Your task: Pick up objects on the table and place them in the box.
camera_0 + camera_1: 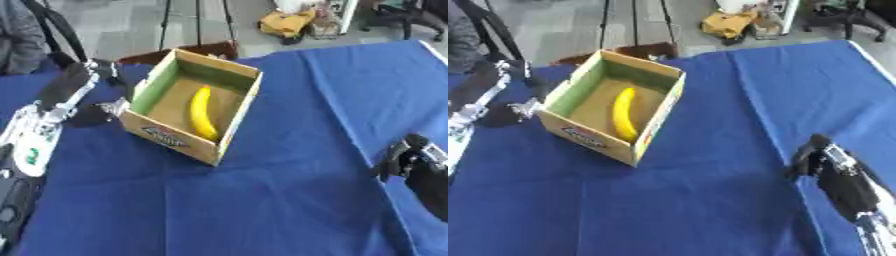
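From my station I note a table covered in a blue cloth (289, 190), which fills most of the view and lies askew. Beyond the cloth's far edge, the floor (122, 27) is grey and evenly lit. Dark thin stand legs (198, 22) rise from that floor just past the cloth's far edge. To the right of those legs a yellow bundle (726, 22) sits on the floor (I cannot make out what it is). Right of the bundle, a black office chair base (859, 22) stands near the cloth's far right corner.
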Available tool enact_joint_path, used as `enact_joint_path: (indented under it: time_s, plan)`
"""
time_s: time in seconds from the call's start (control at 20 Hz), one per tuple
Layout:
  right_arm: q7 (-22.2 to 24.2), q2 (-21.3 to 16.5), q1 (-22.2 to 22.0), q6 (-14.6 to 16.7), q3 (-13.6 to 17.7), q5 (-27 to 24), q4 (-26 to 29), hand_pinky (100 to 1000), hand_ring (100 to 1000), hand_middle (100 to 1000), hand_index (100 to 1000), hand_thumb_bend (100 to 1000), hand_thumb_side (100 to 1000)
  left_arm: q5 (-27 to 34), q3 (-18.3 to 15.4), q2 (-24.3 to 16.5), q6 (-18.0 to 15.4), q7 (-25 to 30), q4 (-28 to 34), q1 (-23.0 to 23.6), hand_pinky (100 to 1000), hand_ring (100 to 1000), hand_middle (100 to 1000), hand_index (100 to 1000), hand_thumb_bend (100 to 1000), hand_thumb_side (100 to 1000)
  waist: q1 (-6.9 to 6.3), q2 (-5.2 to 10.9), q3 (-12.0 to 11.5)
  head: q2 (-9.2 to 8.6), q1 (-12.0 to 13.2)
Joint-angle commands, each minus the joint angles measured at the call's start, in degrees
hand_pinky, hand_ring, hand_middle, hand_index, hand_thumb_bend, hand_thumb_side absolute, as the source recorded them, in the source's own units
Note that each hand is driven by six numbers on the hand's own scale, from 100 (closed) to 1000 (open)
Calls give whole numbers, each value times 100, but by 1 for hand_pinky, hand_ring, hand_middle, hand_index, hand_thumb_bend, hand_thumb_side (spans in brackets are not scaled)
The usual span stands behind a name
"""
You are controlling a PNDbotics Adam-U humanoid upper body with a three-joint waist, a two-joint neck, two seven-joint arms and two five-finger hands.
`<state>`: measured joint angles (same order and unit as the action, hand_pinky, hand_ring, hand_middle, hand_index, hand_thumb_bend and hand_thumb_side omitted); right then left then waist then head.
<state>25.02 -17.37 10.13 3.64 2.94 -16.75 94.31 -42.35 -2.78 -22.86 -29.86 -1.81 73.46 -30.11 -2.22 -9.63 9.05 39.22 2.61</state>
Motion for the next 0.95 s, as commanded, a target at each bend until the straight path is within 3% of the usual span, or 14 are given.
enact_joint_path:
  time_s: [0.05, 0.15, 0.3, 0.55, 0.95]
  plan:
    - [-13, -99, -1, -11, 49, -36, 55, 517, 375, 309, 512, 100, 839, 1874, 41, -157, 542, 59, 960, 589, 588, 498, 489, 633, 218, 840, 18, 136, -38, 122, 0]
    - [-21, -101, -32, -14, 61, -31, 49, 518, 375, 309, 512, 100, 839, 3527, -74, -267, 1138, 679, 1596, 954, 587, 498, 488, 633, 228, 847, 20, 160, -112, 195, 5]
    - [-28, -96, -58, -16, 71, -35, 49, 518, 376, 310, 512, 100, 840, 4559, -326, -243, 1720, 1233, 2148, 1281, 584, 496, 486, 633, 229, 855, 25, 186, -199, 298, 52]
    - [-20, -93, -80, -17, 63, -38, 67, 520, 377, 312, 513, 100, 842, 4804, -467, -49, 2087, 1441, 2357, 1560, 580, 492, 483, 632, 244, 887, 45, 181, -314, 419, 116]
    - [-19, -67, -85, -5, 72, -53, 115, 521, 380, 316, 514, 100, 843, 4729, -451, 200, 2184, 1621, 2376, 1713, 580, 491, 480, 636, 268, 921, 67, 157, -339, 486, 99]
